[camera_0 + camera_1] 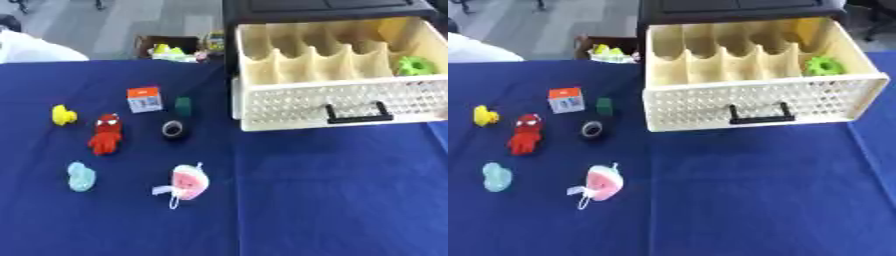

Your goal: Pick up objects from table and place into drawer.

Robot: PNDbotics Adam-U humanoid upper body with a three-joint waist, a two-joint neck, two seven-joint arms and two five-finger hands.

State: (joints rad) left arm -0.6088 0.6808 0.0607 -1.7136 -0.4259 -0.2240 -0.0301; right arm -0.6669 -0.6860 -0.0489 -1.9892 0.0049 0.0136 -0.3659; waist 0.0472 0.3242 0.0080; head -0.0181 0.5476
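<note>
A cream drawer [337,102] with a black handle [358,113] stands pulled out at the table's back right, split into several compartments. A green ring-shaped toy [415,65] lies in its right compartment. On the blue cloth to the left lie a yellow toy [63,115], a red figure [106,134], a white and orange box [144,99], a dark green block [183,106], a black tape roll [173,129], a pale blue toy [80,176] and a pink and white toy [186,182]. Neither hand shows in either view.
The black cabinet [324,9] holds the drawer. Behind the table's far edge stands a brown box [166,47] with yellow-green items. A person's white sleeve [35,50] shows at the far left. The blue tablecloth [332,195] covers the table.
</note>
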